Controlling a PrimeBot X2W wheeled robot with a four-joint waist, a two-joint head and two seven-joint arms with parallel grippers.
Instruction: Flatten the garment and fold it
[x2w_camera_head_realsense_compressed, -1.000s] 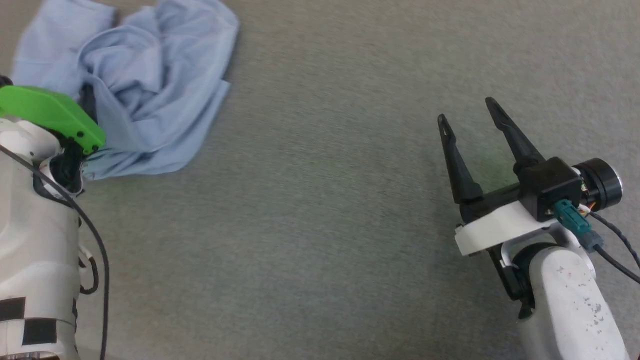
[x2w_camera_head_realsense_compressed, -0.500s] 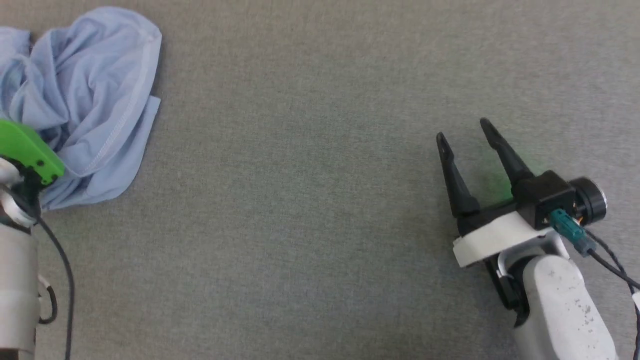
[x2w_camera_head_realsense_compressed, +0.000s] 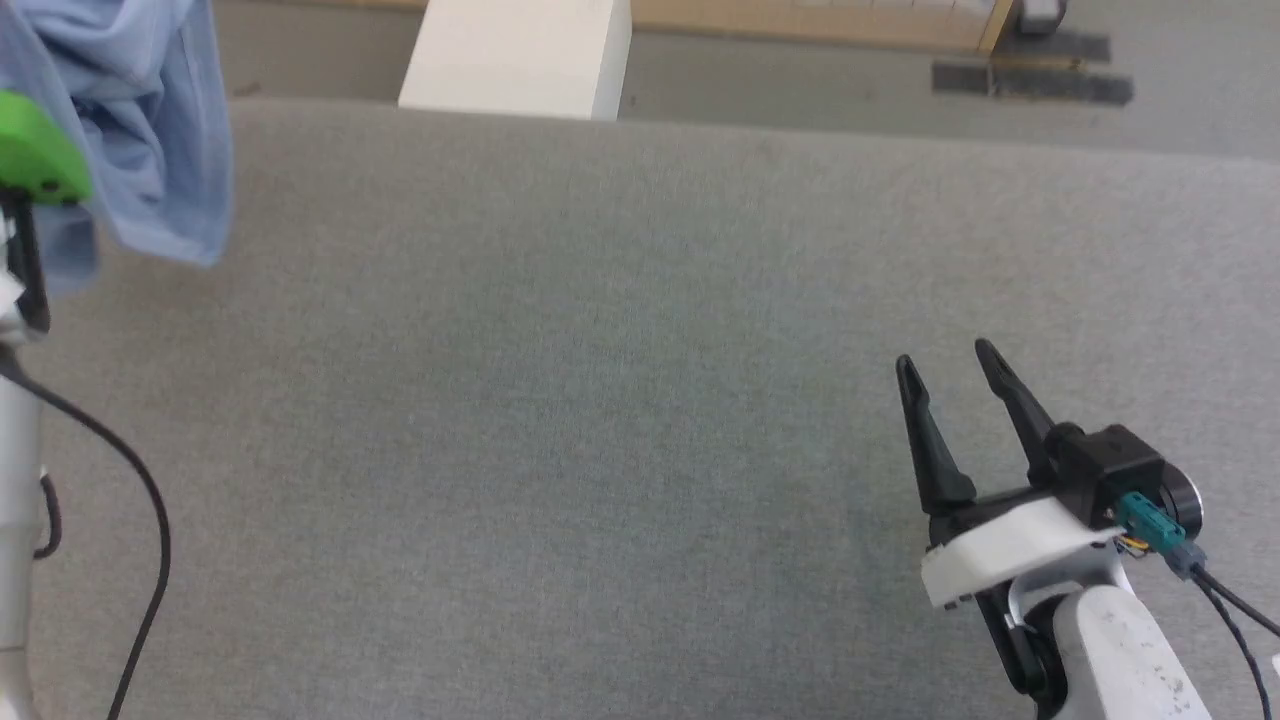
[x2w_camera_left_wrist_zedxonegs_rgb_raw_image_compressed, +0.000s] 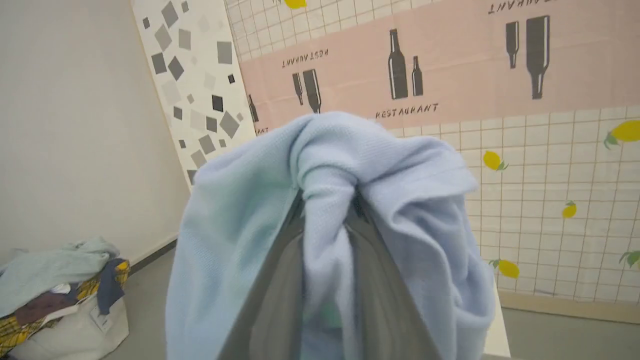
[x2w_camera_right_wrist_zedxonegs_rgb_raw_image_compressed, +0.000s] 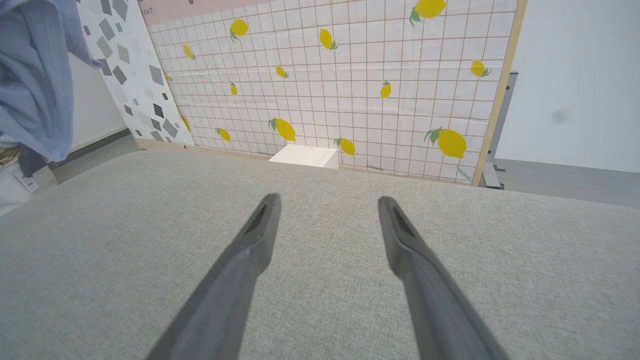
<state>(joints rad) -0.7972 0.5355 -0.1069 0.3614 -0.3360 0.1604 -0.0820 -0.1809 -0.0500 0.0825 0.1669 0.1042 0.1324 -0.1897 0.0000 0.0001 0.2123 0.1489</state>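
The garment (x2w_camera_left_wrist_zedxonegs_rgb_raw_image_compressed: 415, 200) is light blue, table (x2w_camera_head_realsense_compressed: 600, 350) grey, wall (x2w_camera_right_wrist_zedxonegs_rgb_raw_image_compressed: 350, 65) white-gridded with yellow lemons (x2w_camera_right_wrist_zedxonegs_rgb_raw_image_compressed: 451, 142).

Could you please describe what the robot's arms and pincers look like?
The right pincer has two long black fingers on a black-and-white mount, with a teal plug; its forearm is speckled white. The left arm is pale grey with a green cap and black cable.

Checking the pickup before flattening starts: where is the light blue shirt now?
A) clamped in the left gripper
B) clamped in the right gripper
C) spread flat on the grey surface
A: the left wrist view shows the garment bunched in the left gripper, while the right gripper stands open and empty.
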